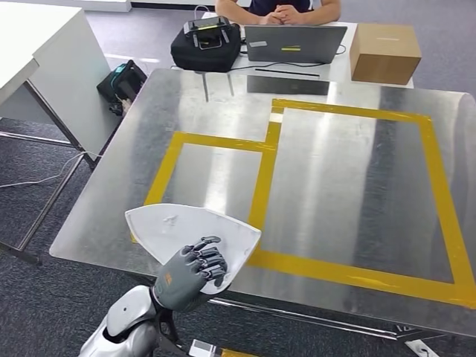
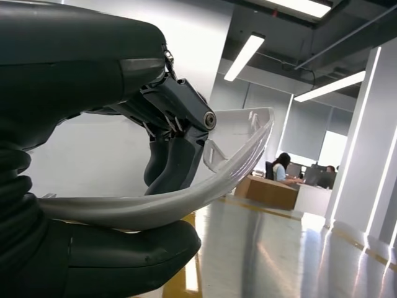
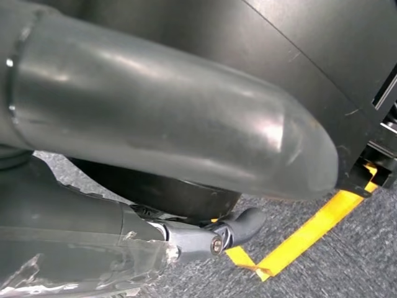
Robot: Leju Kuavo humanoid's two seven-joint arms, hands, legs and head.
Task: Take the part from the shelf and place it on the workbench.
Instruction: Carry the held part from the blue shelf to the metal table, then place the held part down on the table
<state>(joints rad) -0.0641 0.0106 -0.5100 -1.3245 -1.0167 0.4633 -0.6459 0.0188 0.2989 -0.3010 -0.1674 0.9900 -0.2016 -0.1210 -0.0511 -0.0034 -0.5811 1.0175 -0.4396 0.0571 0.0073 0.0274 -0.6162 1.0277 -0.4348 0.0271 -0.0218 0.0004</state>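
Note:
The part [image 1: 168, 227] is a white, curved, fan-shaped shell. My left hand [image 1: 193, 271] grips its near edge, fingers on top and thumb underneath, over the near left corner of the metal workbench [image 1: 348, 186]. The part's far end hangs over the left yellow-taped rectangle [image 1: 264, 178]. From the left wrist view, the part [image 2: 234, 167] arcs away between the fingers [image 2: 173, 143] and the thumb, a little above the shiny bench top. My right hand [image 3: 187, 155] hangs low over grey carpet with nothing in it, thumb and a dark finger stretched out.
At the far side stand a grey laptop [image 1: 294, 43], a black bag [image 1: 204, 44] and a cardboard box [image 1: 384, 52]; a person's folded hands [image 1: 280, 13] rest behind the laptop. A white table [image 1: 50, 67] and a black case [image 1: 123, 80] are off to the left.

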